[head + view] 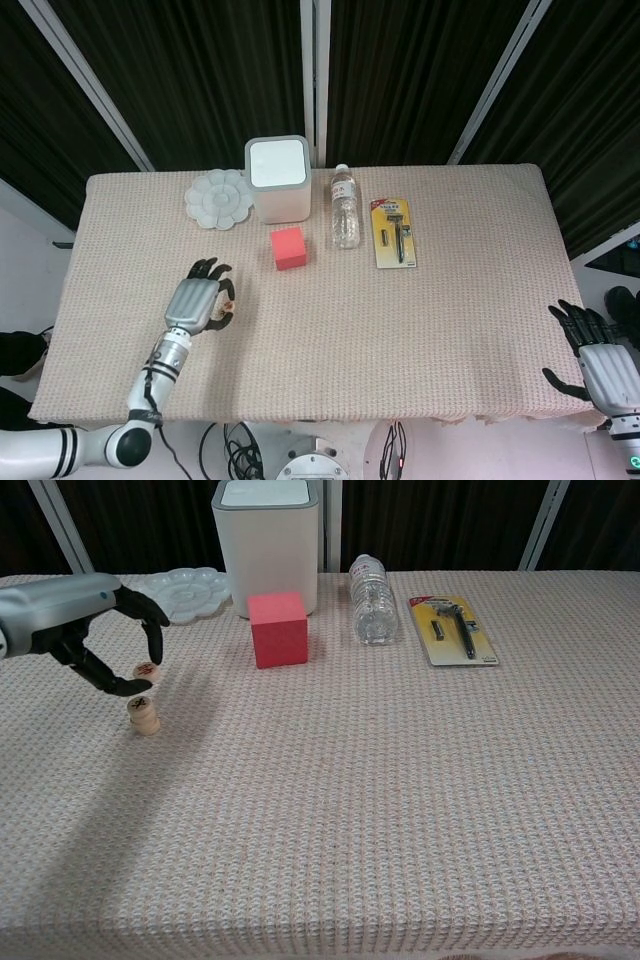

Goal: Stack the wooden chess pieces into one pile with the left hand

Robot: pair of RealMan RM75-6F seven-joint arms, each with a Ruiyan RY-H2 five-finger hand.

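A small stack of round wooden chess pieces (145, 717) stands on the woven cloth at the left. My left hand (92, 630) hovers just above it and pinches one more wooden piece (145, 670) between thumb and a finger, a short gap over the stack. In the head view the left hand (199, 302) covers the stack, and the held piece (229, 303) peeks out at its right edge. My right hand (590, 356) hangs off the table's right front corner, fingers spread, holding nothing.
A red cube (277, 628), a white bin (266, 540), a white paint palette (180, 592), a lying water bottle (373, 598) and a packaged razor (455, 627) sit along the back of the table (400, 810).
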